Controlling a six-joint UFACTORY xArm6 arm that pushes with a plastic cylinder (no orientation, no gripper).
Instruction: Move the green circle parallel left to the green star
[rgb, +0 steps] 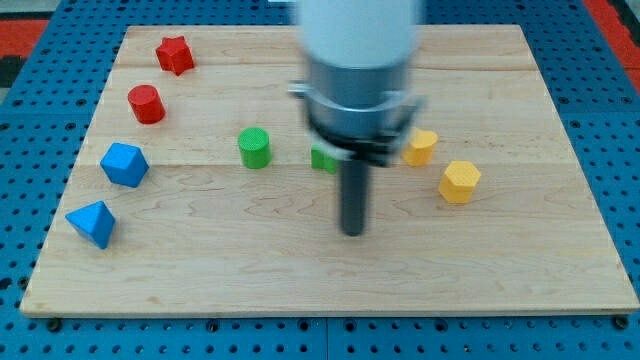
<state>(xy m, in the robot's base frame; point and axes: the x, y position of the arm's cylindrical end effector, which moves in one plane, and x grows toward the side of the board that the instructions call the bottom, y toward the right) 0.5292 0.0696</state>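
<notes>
Ribbed green circle (254, 147) at 9 o'clock of arm-hidden green star (321, 159); my tip (352, 231) at 5 o'clock, touching nothing; no gripper.

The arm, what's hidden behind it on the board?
A green star shows only at its left edge; the rest is covered. The yellow heart is partly hidden too. My tip is below both.

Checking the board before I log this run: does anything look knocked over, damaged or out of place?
Nothing stands out. The green circle sits upright, level with and left of the green star, which the arm mostly hides. My tip is below both, touching no block. The other blocks lie undisturbed.
</notes>
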